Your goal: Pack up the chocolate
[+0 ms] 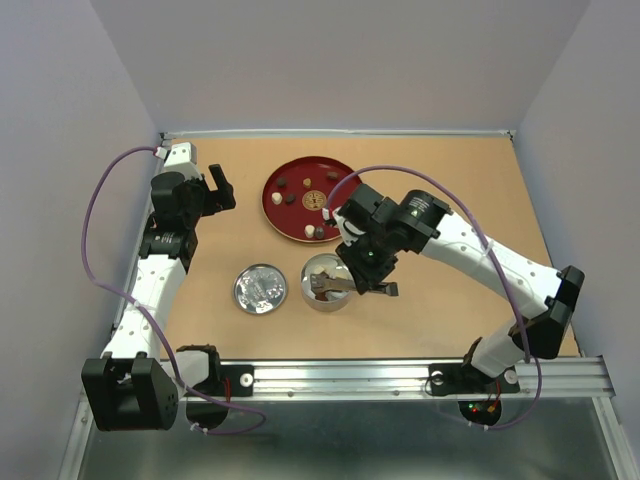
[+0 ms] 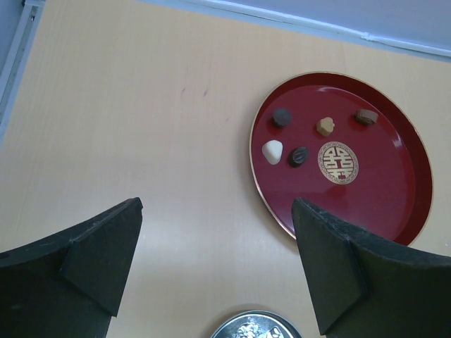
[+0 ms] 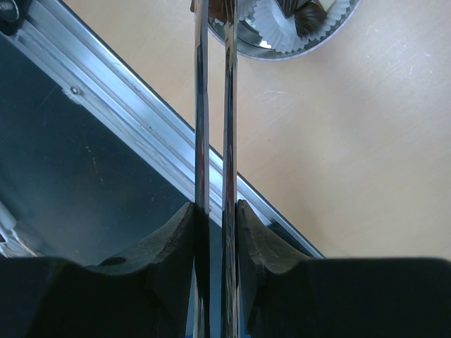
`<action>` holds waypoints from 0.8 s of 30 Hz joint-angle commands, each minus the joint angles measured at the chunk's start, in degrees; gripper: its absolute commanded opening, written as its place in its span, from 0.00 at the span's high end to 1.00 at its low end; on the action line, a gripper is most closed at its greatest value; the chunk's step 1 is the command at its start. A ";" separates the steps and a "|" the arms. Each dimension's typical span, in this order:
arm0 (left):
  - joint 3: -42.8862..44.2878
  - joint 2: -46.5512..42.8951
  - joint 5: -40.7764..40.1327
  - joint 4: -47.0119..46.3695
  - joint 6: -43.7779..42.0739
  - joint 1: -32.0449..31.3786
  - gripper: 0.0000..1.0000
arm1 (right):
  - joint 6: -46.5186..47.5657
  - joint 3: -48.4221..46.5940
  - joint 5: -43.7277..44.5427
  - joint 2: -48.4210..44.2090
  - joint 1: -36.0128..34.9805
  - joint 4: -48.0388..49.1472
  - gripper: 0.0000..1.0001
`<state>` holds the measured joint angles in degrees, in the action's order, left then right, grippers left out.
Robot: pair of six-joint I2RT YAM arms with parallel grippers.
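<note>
Tan worktop, red plate bearing gold double-happiness character, chocolate scattered on plate, left tool gaping left of plate, right tool clamped on metal tongs, tips over tin just nearside of plate

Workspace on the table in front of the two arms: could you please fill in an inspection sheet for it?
Surface: tan tabletop, no spills seen.
Job's things: chocolates loose on the red plate; round tin nearer the arms, a dark piece in a white paper cup; silver lid to its left.
Clutter: nothing seen.
Grippers: left pincer open, empty; right pincer shut on metal tongs, tips at the tin.
Cables: purple cables loop off each arm.
Surroundings: pale walls; aluminium rail at the near edge.
</note>
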<state>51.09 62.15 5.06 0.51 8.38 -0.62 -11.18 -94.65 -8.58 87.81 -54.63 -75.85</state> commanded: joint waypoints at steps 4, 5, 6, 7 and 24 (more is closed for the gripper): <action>0.85 -0.36 -0.40 -1.39 -0.65 0.18 0.01 | 1.51 0.43 -0.30 1.22 -0.65 2.82 0.76; 0.85 -0.36 -0.31 -1.39 -0.65 0.18 0.01 | 1.51 0.61 -0.39 1.40 -0.65 3.25 0.76; 0.94 -0.36 -0.31 -1.39 -0.65 0.18 0.01 | 1.69 0.96 -0.39 1.49 -0.65 3.52 0.76; 0.85 -0.45 -0.31 -1.39 -0.56 0.18 0.01 | 1.69 1.05 -0.30 1.57 -0.65 3.61 0.76; 0.85 -0.45 -0.14 -1.39 -0.65 0.18 0.01 | 0.72 0.87 3.39 2.10 -0.65 3.43 0.64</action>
<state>51.09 62.15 4.91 0.54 8.36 -0.62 -10.33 -93.54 -6.46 90.56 -54.85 -74.15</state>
